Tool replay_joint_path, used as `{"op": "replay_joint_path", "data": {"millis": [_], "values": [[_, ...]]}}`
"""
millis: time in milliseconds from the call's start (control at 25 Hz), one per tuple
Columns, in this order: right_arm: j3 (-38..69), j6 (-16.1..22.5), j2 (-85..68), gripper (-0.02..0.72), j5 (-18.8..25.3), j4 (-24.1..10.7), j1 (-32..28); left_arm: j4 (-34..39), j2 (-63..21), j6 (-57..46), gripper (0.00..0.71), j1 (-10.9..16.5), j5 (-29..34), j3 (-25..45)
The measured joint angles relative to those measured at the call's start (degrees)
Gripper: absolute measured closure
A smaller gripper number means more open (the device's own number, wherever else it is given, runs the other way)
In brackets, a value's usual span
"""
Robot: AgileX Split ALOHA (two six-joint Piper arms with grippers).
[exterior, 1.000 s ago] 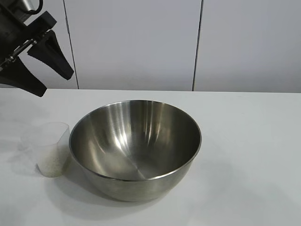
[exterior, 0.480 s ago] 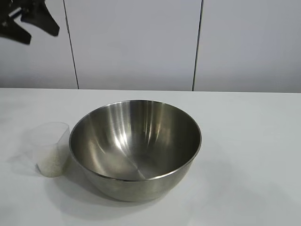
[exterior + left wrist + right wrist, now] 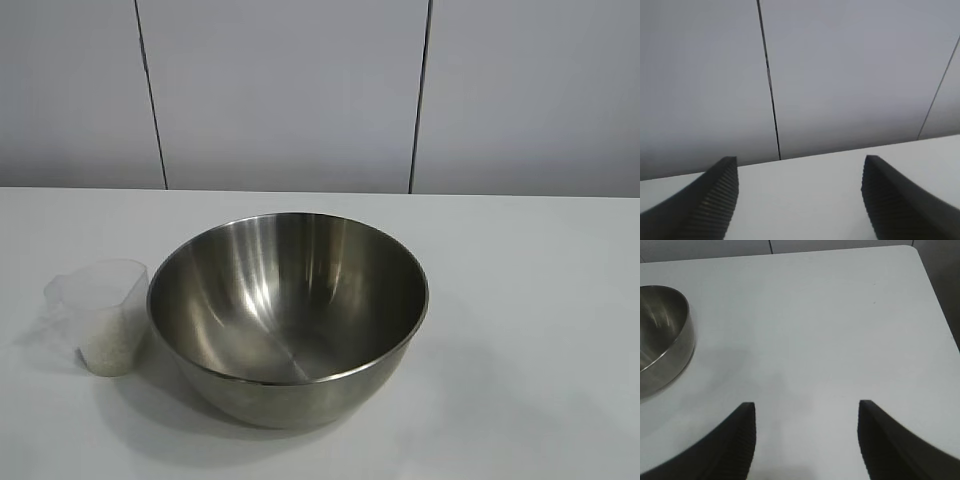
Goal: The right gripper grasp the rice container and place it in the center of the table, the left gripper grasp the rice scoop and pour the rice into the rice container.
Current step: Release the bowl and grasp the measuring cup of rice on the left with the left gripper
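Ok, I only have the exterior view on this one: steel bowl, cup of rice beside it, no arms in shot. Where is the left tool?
Observer: The left tool points roughly level across the table at the wall. It is open with nothing in it.
Operator: And the right one?
Observer: The right tool hangs over a bare stretch of table, also open and empty.
Operator: Is it near the bowl?
Observer: It is apart from it. The bowl shows only at the edge of the right wrist view, and nothing touches it.
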Motion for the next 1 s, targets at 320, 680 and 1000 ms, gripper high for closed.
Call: {"op": "replay_joint_path", "data": {"millis": [320, 680, 1000], "values": [[0.04, 0.0, 0.0, 0.295, -0.08, -0.07, 0.0, 14.9, -5.84, -13.79, 0.203, -1.62, -30.86, 33.24], [0.04, 0.0, 0.0, 0.295, -0.08, -0.07, 0.0, 15.05, 15.07, 1.01, 0.203, -1.56, -52.12, 42.58], [0.04, 0.0, 0.0, 0.295, -0.08, -0.07, 0.0, 14.28, 39.18, 3.41, 0.203, 4.82, -72.55, 42.26]]}}
